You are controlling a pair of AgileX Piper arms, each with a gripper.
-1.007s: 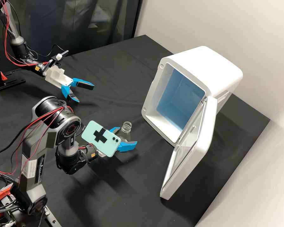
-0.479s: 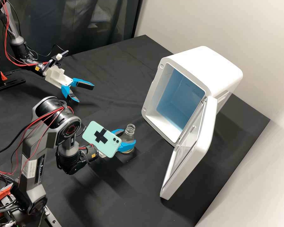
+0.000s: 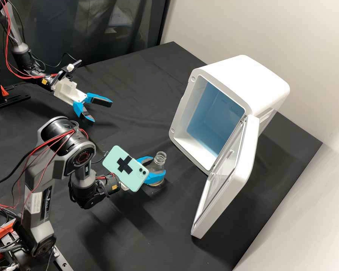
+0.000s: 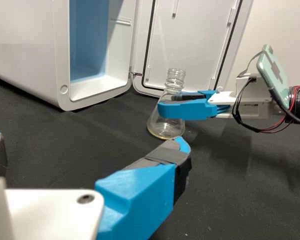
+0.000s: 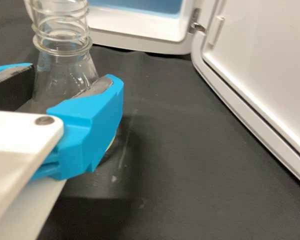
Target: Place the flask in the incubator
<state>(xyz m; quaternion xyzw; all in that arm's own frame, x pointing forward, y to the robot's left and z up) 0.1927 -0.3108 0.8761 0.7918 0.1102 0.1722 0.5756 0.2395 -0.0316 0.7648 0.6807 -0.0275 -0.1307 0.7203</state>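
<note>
My left gripper [image 3: 101, 111] hangs spread wide and empty, and my right gripper [image 3: 157, 168] clamps the clear glass conical flask [image 3: 160, 159] upright. The first is well apart from the open-doored white, blue-lined incubator [image 3: 252, 82], the second near its mouth.

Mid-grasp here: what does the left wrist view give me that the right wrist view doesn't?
Left wrist: the whole flask, the right gripper shut on its body seen side-on, the phone on that wrist, the incubator's outer wall, the open left gripper. Right wrist: close up, a finger pressed against the glass. Both: flask, incubator rim, open door, bench.
</note>
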